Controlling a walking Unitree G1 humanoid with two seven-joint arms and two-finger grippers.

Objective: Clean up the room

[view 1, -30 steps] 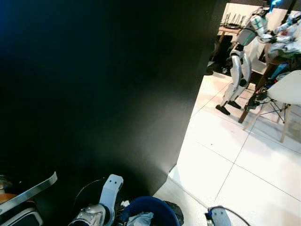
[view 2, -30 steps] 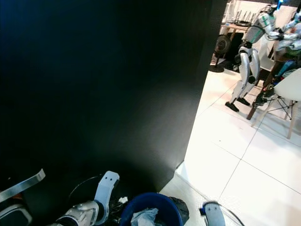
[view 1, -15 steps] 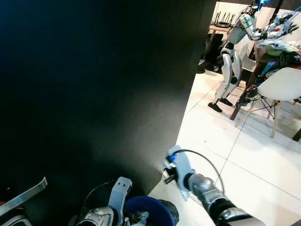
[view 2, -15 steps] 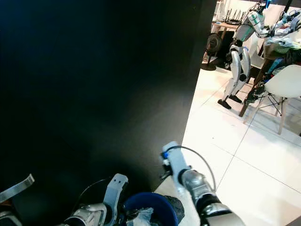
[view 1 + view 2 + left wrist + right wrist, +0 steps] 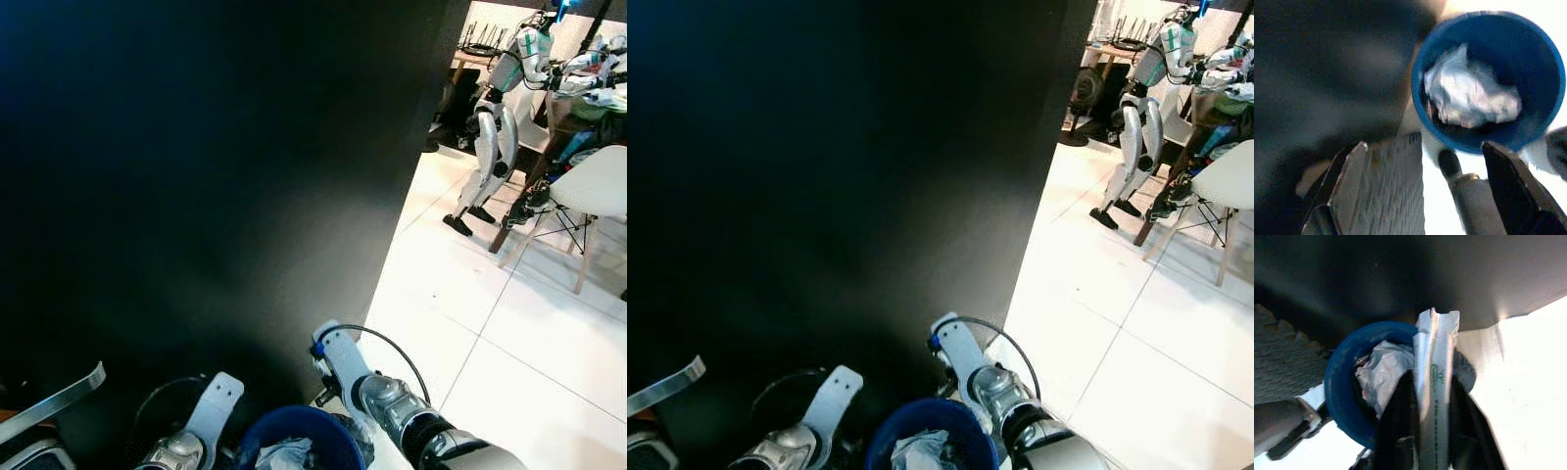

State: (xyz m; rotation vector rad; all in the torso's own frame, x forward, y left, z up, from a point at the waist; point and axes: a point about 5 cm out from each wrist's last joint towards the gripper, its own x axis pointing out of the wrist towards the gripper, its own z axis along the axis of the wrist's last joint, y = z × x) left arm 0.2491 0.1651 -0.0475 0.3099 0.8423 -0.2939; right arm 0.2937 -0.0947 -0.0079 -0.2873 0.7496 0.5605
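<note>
My right gripper [image 5: 1432, 382] pinches a flat white paper wrapper [image 5: 1436, 352], light and limp, best held mid-length, just over the round blue plastic bin [image 5: 289, 441] nearest me, which already holds crumpled white paper [image 5: 1464, 95]. My left gripper [image 5: 1422, 161] hangs spread beside its rim. Beyond stands the black wall [image 5: 216, 166].

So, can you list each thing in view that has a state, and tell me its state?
blue bin: upright, open, crumpled white paper inside.
right gripper: shut on a white wrapper, held at the bin's rim.
left gripper: open, empty, beside the bin.
white chair: upright on the tiled floor.
other humanoid robot: standing by a table.
</note>
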